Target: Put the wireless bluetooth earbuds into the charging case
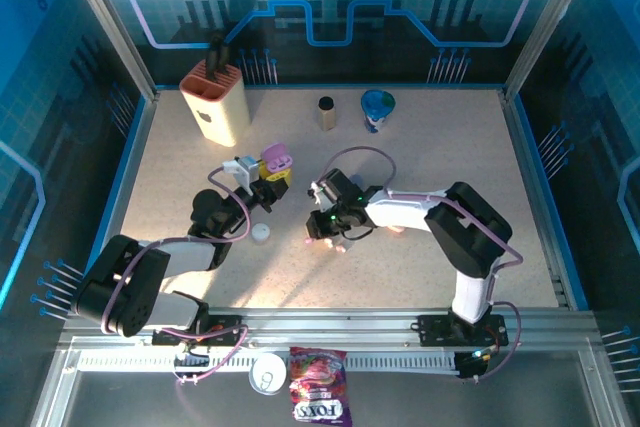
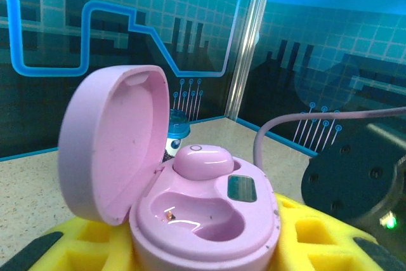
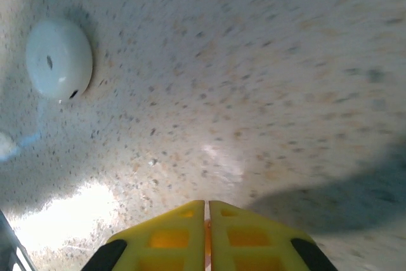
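Observation:
My left gripper is shut on the pink charging case, which it holds off the table with the lid up. In the left wrist view the case sits between yellow fingers. One pink earbud is seated in the far slot, and the near slot is hollow. My right gripper is low over the table right of the case. Its yellow fingertips are pressed nearly together, with a thin orange-pink sliver in the slit that looks like an earbud. Small pink bits lie by that gripper.
A closed white pebble case lies on the table between the arms. A knife block, a brown cylinder and a blue cup stand along the back. A can and a candy bag lie below the front rail.

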`<move>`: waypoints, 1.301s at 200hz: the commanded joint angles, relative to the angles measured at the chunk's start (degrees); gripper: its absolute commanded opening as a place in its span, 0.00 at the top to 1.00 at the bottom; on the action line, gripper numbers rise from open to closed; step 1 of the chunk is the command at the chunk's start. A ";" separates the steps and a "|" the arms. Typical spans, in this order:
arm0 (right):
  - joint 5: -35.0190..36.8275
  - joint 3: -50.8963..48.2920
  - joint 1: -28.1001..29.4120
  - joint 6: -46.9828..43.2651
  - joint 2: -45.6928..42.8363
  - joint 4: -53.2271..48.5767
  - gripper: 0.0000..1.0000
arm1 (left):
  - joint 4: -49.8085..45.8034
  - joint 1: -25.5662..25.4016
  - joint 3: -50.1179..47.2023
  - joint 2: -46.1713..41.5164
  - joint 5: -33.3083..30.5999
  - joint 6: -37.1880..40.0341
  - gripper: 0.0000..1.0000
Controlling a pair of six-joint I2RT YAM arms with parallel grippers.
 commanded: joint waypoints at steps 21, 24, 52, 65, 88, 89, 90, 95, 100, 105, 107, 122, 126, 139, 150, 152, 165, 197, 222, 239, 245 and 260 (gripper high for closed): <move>3.95 -7.53 -6.19 2.69 -7.40 2.63 0.93 | 1.99 0.53 -0.69 -0.93 1.71 -0.59 0.76; 4.25 -7.87 -6.69 2.89 -8.03 2.75 0.93 | 1.99 0.55 -0.70 -0.94 1.72 -0.68 0.76; 7.28 -16.38 -11.19 5.21 -13.93 3.84 0.93 | 1.83 0.56 -0.30 -1.11 2.31 -0.89 0.76; 7.77 -19.97 -13.21 6.45 -16.20 5.18 0.94 | 1.52 0.56 -0.07 -1.11 2.64 -1.25 0.76; 7.97 -24.47 -15.15 8.57 -18.70 6.48 0.93 | 1.03 0.56 0.56 -0.86 3.36 -2.03 0.76; 8.01 -24.50 -15.21 8.61 -18.77 6.48 0.93 | 1.03 0.51 0.59 -0.86 3.37 -2.04 0.76; 8.02 -24.65 -15.24 8.72 -18.85 6.48 0.93 | 1.07 0.53 0.61 -0.81 3.38 -2.08 0.76; 8.20 -25.14 -15.34 8.98 -19.12 6.48 0.93 | 1.24 0.56 0.63 -0.72 3.47 -2.22 0.76; 8.36 -25.56 -15.35 9.22 -19.26 6.48 0.93 | 1.41 0.55 0.67 -0.61 3.47 -2.41 0.76; 8.40 -25.87 -15.35 9.46 -19.44 6.48 0.92 | 1.61 0.56 0.60 -0.51 3.48 -2.45 0.76; 8.40 -25.90 -15.35 9.49 -19.51 6.48 0.92 | 1.70 0.56 0.55 -0.48 3.48 -2.49 0.76; 8.48 -26.33 -15.36 9.79 -20.21 6.56 0.83 | 2.16 0.56 0.61 -0.02 3.48 -2.74 0.76; 8.53 -26.28 -15.35 9.67 -20.43 6.52 0.80 | 2.17 0.56 0.68 0.03 3.48 -2.77 0.76; 9.00 -25.62 -15.38 8.89 -21.19 5.45 0.72 | 2.16 0.56 0.84 0.50 3.59 -2.83 0.76; 9.42 -24.81 -15.44 7.44 -21.80 4.32 0.65 | 2.26 0.56 0.90 0.81 3.86 -2.91 0.76; 9.51 -24.60 -15.44 7.20 -21.84 4.11 0.64 | 2.30 0.56 0.89 0.82 3.90 -2.96 0.76; 10.12 -23.39 -15.36 4.74 -22.09 2.40 0.57 | 2.45 0.56 0.99 1.07 4.18 -3.09 0.76; 9.23 -20.35 -15.09 -0.18 -20.14 0.31 0.52 | 3.32 0.56 0.85 1.53 4.26 -3.35 0.76; 6.55 -17.89 -15.09 -2.18 -17.35 -0.57 0.56 | 3.65 0.56 0.63 1.61 4.41 -3.53 0.76; 5.43 -17.16 -15.09 -2.64 -15.55 -0.38 0.59 | 3.80 0.57 0.75 1.70 5.74 -3.49 0.76; 5.10 -17.09 -15.09 -2.81 -14.89 -0.48 0.60 | 3.96 0.56 0.74 1.78 6.11 -3.54 0.76; 3.34 -17.07 -15.09 -3.04 -13.76 -0.28 0.62 | 4.34 0.56 0.75 1.96 6.58 -3.62 0.76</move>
